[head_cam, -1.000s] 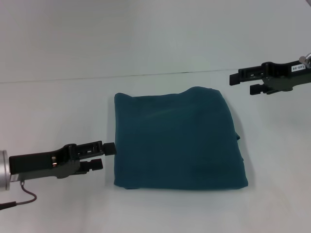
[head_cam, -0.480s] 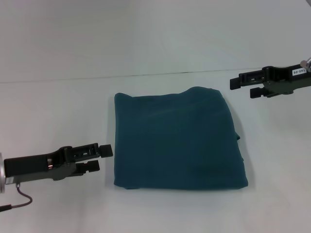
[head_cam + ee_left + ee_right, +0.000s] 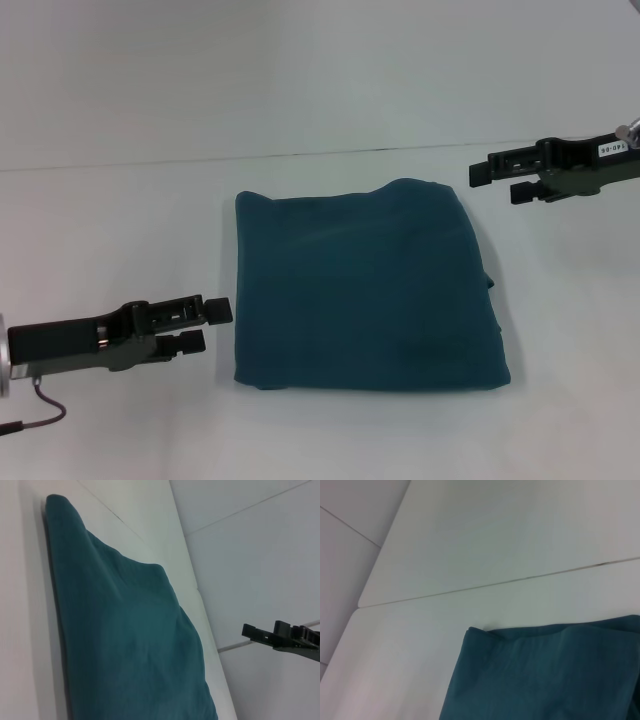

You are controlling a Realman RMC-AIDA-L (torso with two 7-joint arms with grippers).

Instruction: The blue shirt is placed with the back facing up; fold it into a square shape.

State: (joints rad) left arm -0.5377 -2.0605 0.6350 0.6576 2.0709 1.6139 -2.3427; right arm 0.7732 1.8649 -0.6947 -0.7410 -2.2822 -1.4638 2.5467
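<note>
The blue shirt [image 3: 365,290] lies folded into a rough square in the middle of the white table, plain side up, with a small bit of cloth poking out at its right edge. It also fills much of the left wrist view as the blue shirt [image 3: 125,630] and the lower part of the right wrist view as the blue shirt [image 3: 550,675]. My left gripper [image 3: 215,326] hovers just left of the shirt's left edge, open and holding nothing. Off the shirt's far right corner, my right gripper [image 3: 490,180] is open and empty; the left wrist view shows this right gripper [image 3: 280,637] too.
The white table [image 3: 120,230] surrounds the shirt on all sides. A thin seam [image 3: 300,155] runs across the table behind the shirt. A thin cable [image 3: 45,405] hangs under the left arm.
The left gripper has drawn back to the left, off the shirt's edge. The right gripper has barely moved. The shirt has not moved.
</note>
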